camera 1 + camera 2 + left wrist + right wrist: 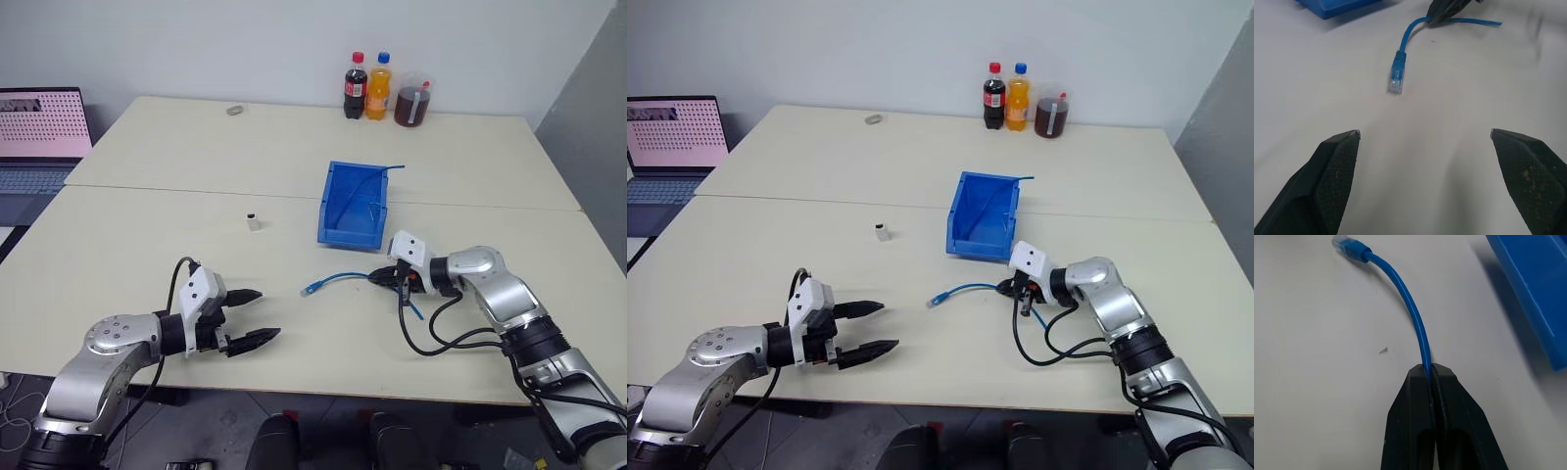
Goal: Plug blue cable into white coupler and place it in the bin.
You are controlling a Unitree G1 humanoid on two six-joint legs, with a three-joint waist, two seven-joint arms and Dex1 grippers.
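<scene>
Near the left of the table (147, 225), the left gripper (253, 317) is hovering with its two black fingers spread wide and empty, while the white coupler (254, 222) is standing alone farther back, well apart from it. Right of centre, the blue cable (338, 281) is lying with its free plug pointing left, the right gripper (384, 278) pinching it tight, just in front of the bin (355, 204), whose low lip is facing near.
</scene>
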